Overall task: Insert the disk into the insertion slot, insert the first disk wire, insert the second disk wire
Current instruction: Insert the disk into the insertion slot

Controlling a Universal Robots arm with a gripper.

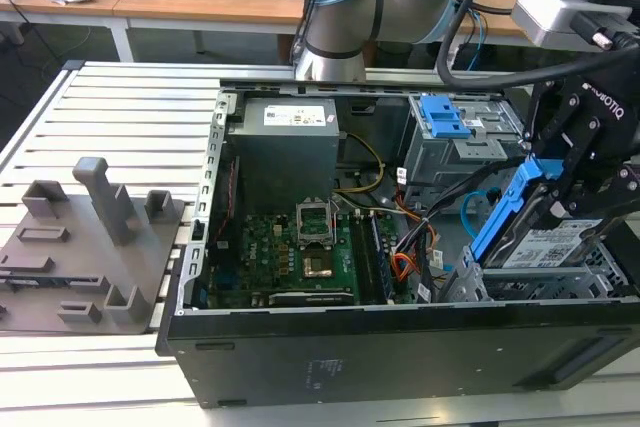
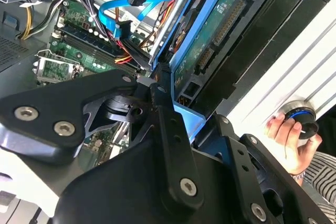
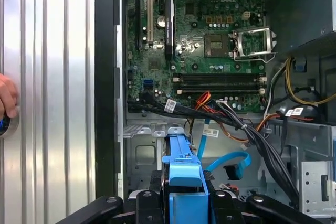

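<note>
In the exterior view, the red-orange-black wire bundle (image 1: pixel 402 266) and light-blue cable (image 1: pixel 466 209) lay loose right of the motherboard (image 1: pixel 290 247), their plugs hard to make out. Further right, the claw (image 1: pixel 565 187) gripped the hard drive (image 1: pixel 548 239), tilted over the perforated cage (image 1: pixel 600 269), its lower edge hidden.

Gripper (image 1: pixel 572 192) fingers (image 2: pixel 169 129) closed on the disk (image 1: pixel 548 243)

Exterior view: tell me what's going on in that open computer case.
The arm's gripper holds the disk tilted over the slot at the exterior view's right end of the case; it is not seated yet. The light-blue cable and the red-orange bundle lie loose inside. A person's hand rests on a knob beside the case.
</note>
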